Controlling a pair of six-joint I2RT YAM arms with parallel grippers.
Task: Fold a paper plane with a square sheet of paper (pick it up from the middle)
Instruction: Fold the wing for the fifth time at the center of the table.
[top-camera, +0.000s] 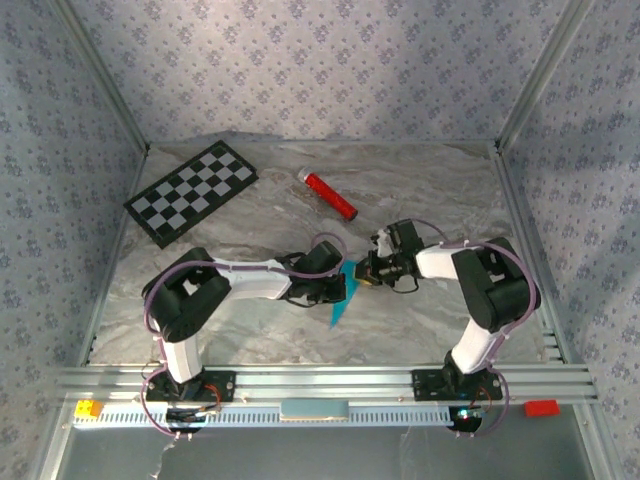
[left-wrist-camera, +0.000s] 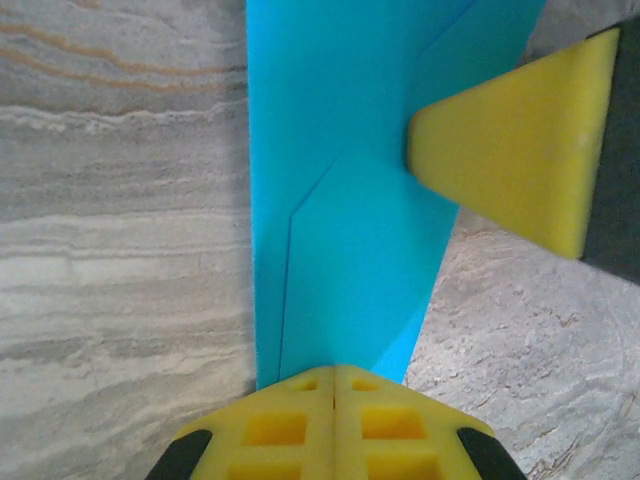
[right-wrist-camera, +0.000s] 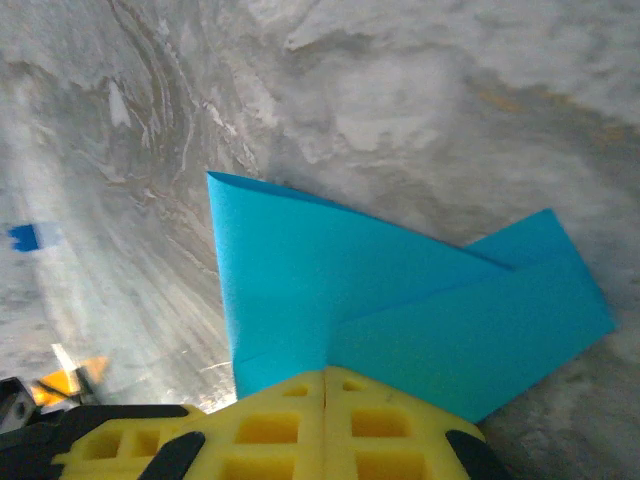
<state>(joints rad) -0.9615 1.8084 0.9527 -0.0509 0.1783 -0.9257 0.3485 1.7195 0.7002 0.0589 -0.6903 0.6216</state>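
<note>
The paper plane (top-camera: 340, 300) lies at the middle of the marbled worktop (top-camera: 430, 190), its long axis running near to far with a slight tilt; its sharp tip points near and a little left; the left end effector (left-wrist-camera: 332, 395) is closed and presses down on it partway along, the bright blue paper running straight out from under the yellow pads; the right end effector (right-wrist-camera: 325, 395) likewise presses, sliding on top of it from the right side; the paper is plain cyan-blue, narrow, with overlapping folded flaps and a visible crease.
</note>
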